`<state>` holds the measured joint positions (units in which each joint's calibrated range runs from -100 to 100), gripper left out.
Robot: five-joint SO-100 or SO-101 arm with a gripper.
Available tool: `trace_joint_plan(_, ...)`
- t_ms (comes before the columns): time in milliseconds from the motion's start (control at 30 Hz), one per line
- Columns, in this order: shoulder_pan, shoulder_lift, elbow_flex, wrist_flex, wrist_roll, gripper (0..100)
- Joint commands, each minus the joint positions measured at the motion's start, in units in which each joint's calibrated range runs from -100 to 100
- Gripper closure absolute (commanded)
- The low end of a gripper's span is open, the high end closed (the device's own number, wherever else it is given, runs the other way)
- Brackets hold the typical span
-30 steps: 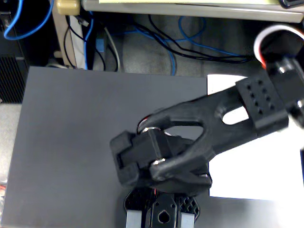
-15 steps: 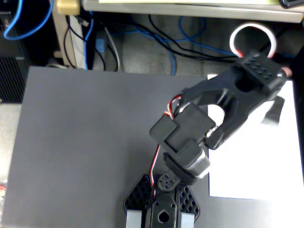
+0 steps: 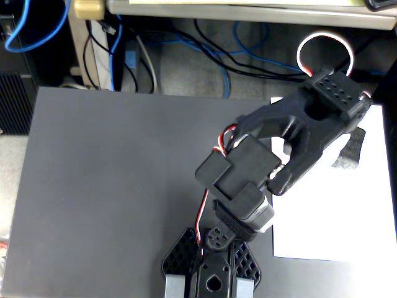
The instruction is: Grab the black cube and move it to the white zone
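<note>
I can make out no black cube on the white zone point(image 3: 335, 217), a large sheet of paper at the right of the fixed view. Only a coarse, dark finger of my gripper shows there; the rest is hidden under the arm. My arm rises from its base point(image 3: 211, 276) at the bottom centre and reaches up and to the right. My gripper point(image 3: 340, 127) hangs directly over the white paper. Its fingers are mostly hidden beneath the wrist body, so I cannot make out whether they are open or closed on the cube.
A dark grey mat point(image 3: 118, 186) covers most of the table to the left of the paper. Beyond its far edge lie blue and black cables point(image 3: 205, 49) and a desk leg point(image 3: 93, 37).
</note>
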<state>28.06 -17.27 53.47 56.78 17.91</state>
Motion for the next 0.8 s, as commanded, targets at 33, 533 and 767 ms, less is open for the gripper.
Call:
trace_joint_plan(33,-0.03,-1.08,-0.35,0.76,1.05,66)
trace_joint_plan(533,0.56,-1.17,-1.25,0.34,3.77,65)
trace_joint_plan(767,-0.18,-1.17,-8.96,0.68,3.83,64)
